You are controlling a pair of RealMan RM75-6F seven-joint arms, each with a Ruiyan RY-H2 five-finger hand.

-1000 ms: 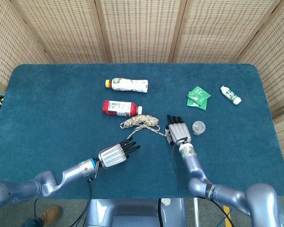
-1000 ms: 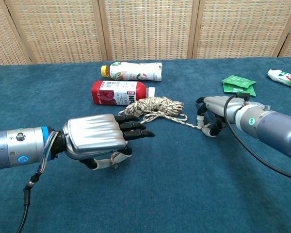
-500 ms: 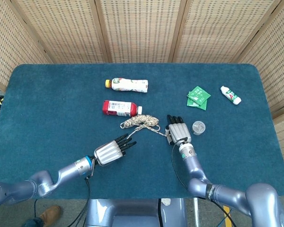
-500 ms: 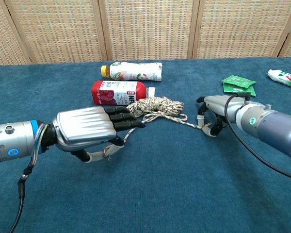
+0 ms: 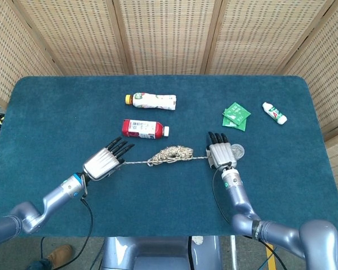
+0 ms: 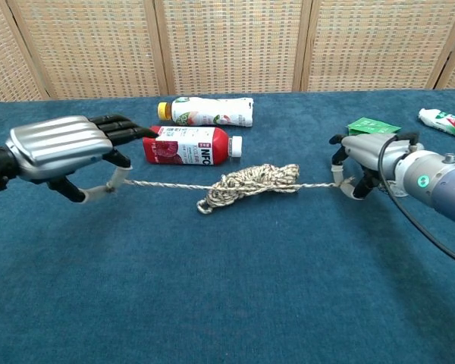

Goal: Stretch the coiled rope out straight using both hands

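We see the rope [image 6: 246, 183] mid-table, a coiled clump with a taut strand running out each side: our left hand [image 6: 61, 147] pinches the left end, our right hand [image 6: 368, 155] the right. A red bottle [image 6: 188, 145] lies just beyond it; bare blue table [image 6: 235, 303] spreads nearer us.

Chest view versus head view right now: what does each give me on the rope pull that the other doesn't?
Only the chest view shows the left hand pinching the speckled cord at its thumb, and the right hand pinching the other end.

Only the head view shows the whole blue table, the clear round cup beside the right hand, and both forearms.

Both show the cord taut on each side with a tangled bundle mid-span, the red bottle, white bottle, green sachets and small white tube.
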